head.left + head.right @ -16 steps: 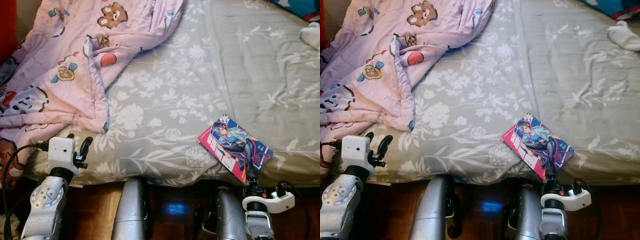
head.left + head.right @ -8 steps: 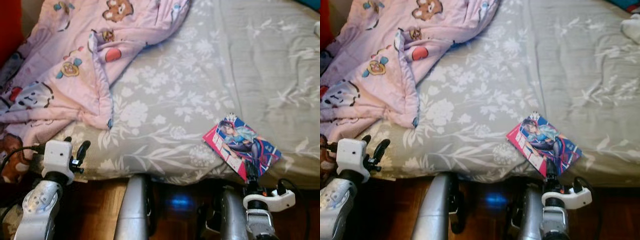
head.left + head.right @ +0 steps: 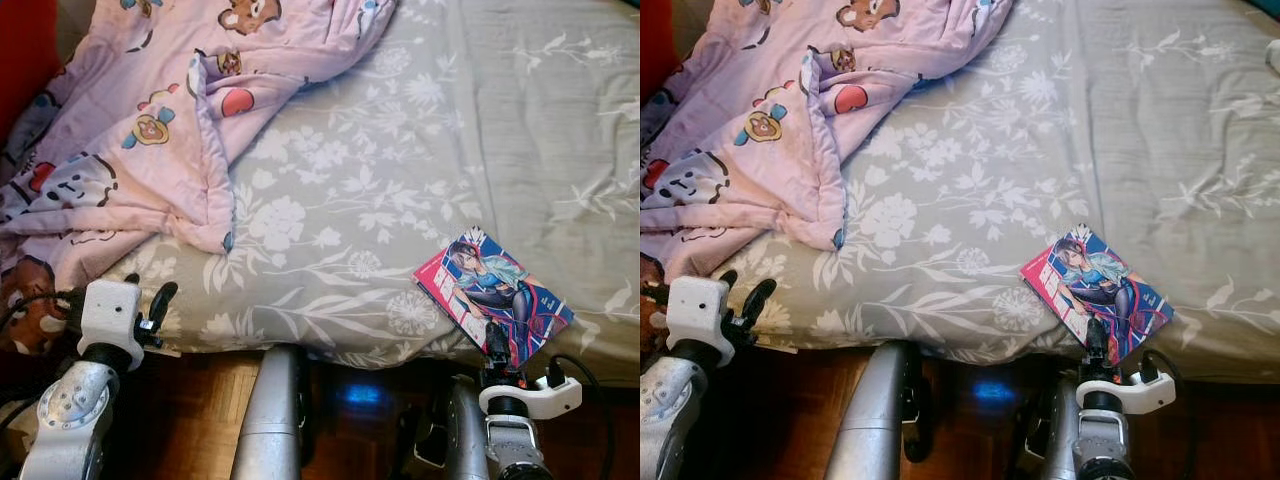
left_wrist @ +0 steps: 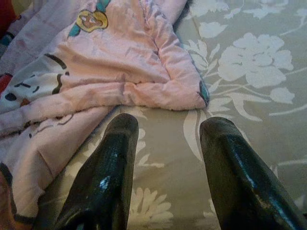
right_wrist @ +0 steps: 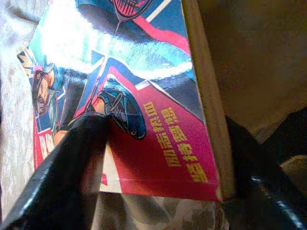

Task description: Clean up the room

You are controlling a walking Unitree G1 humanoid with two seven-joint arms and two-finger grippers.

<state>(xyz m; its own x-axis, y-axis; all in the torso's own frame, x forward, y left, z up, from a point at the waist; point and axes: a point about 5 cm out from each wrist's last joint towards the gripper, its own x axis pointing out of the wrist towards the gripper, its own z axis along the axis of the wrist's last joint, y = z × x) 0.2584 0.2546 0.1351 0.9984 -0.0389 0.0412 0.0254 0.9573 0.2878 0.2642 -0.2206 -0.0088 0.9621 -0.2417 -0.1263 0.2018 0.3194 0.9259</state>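
A manga book (image 3: 493, 302) with a red and blue cover lies flat near the front edge of the bed (image 3: 420, 160), on the grey floral sheet. My right gripper (image 3: 497, 348) is at the book's near corner, open. One finger (image 5: 72, 163) lies over the cover (image 5: 144, 96) and the other sits past the page edge. A pink cartoon blanket (image 3: 150, 130) is bunched at the bed's left. My left gripper (image 3: 148, 296) is open and holds nothing. It hovers by the front edge just short of the blanket's corner (image 4: 182, 91).
Wooden floor (image 3: 200, 400) shows below the bed's front edge, between my two silver arms. A brown plush shape (image 3: 30, 310) lies under the blanket's lower left. Bare sheet stretches across the middle and right of the bed.
The camera has shifted, so the bed sits a little further right in the picture. Both grippers have shifted a little left relative to the book and the blanket.
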